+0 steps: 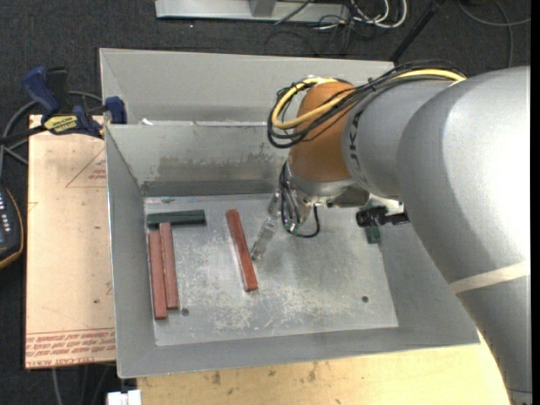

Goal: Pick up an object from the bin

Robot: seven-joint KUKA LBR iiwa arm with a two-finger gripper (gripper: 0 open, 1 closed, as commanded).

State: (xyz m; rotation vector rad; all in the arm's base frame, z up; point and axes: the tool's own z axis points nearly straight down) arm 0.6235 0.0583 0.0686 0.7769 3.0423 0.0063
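Observation:
My gripper [263, 241] hangs low over the middle of the bin, its thin fingers reaching down just right of a long reddish-brown bar [241, 250] that lies slanted on the floor. The fingertips stand close together beside the bar's middle, with nothing seen between them. Two more reddish-brown bars [164, 270] lie side by side at the left, running front to back. A dark green bar [175, 219] lies crosswise at their far ends.
The arm with its orange cover and looped cables fills the bin's right half and reaches in from the right. The bin's sloped back wall rises just behind the gripper.

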